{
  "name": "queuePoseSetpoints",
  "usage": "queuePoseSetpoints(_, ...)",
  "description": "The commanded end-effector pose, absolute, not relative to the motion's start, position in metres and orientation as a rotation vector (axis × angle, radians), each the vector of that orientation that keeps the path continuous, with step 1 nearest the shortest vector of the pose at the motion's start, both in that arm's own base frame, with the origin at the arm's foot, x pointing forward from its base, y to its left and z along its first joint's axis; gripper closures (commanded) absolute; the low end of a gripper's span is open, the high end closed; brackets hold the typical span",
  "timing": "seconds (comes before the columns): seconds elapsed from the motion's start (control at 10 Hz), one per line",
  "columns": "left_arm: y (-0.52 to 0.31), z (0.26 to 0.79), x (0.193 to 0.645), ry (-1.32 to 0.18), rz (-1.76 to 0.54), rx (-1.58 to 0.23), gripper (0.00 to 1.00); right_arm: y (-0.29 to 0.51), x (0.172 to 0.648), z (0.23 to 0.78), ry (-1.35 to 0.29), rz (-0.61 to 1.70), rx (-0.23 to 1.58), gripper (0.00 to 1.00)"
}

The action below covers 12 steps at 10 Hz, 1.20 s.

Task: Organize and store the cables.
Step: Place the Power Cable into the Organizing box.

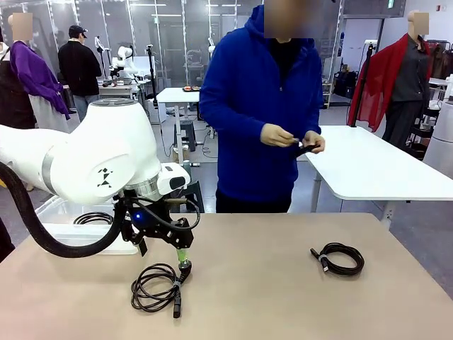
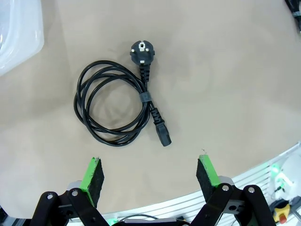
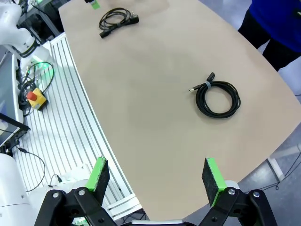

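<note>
The left gripper (image 2: pixel 150 172) is shown at the bottom of the left wrist view with its green pads spread wide and nothing held between them. Above it, in the middle of that frame, a coiled power cable (image 2: pixel 115 108) is laid flat on the tan table (image 2: pixel 225 94), its round plug turned toward the top. In the front view this coil is found at lower left, just beneath the gripper. The right gripper (image 3: pixel 157 174) is likewise held fully open and empty at the bottom of the right wrist view. A slim cable (image 3: pixel 217 98) is seen coiled at centre right there, well apart from the power cable. At the left of the front view a third cable (image 1: pixel 92 218) is lodged in a clear bin (image 1: pixel 60 211). A small black item, not identifiable, is held in the person's hands (image 1: pixel 277 134).
</note>
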<state>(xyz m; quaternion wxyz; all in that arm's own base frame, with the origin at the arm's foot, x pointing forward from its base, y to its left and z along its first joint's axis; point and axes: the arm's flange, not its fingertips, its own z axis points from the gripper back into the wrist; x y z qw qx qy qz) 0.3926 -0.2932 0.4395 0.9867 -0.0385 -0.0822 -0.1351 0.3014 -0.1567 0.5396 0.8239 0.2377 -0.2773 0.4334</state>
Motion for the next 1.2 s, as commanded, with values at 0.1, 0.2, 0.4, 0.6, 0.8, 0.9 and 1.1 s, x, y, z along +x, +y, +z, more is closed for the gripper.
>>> queuePoseSetpoints(0.1, -0.302, 0.426, 0.404, -0.15, -0.234, -0.065, 0.0, -0.155, 0.303, 0.54, -0.599, 0.925, 0.514, 0.0)
queuePoseSetpoints(0.2, -0.306, 0.42, 0.409, -0.143, -0.217, -0.051, 0.0, -0.155, 0.303, 0.54, -0.599, 0.925, 0.514, 0.0)
queuePoseSetpoints(0.4, -0.312, 0.408, 0.418, -0.13, -0.21, -0.048, 0.0, -0.155, 0.303, 0.54, -0.599, 0.925, 0.514, 0.0)
queuePoseSetpoints(0.6, -0.315, 0.397, 0.423, -0.122, -0.199, -0.058, 0.0, -0.155, 0.303, 0.54, -0.599, 0.925, 0.514, 0.0)
queuePoseSetpoints(0.8, -0.319, 0.39, 0.424, -0.096, -0.171, -0.047, 0.0, -0.155, 0.303, 0.54, -0.599, 0.925, 0.514, 0.0)
queuePoseSetpoints(0.9, -0.32, 0.385, 0.425, -0.077, -0.167, -0.052, 0.0, -0.155, 0.303, 0.54, -0.599, 0.925, 0.514, 0.0)
queuePoseSetpoints(1.1, -0.322, 0.38, 0.423, -0.068, -0.153, -0.048, 0.0, -0.155, 0.303, 0.54, -0.599, 0.925, 0.514, 0.0)
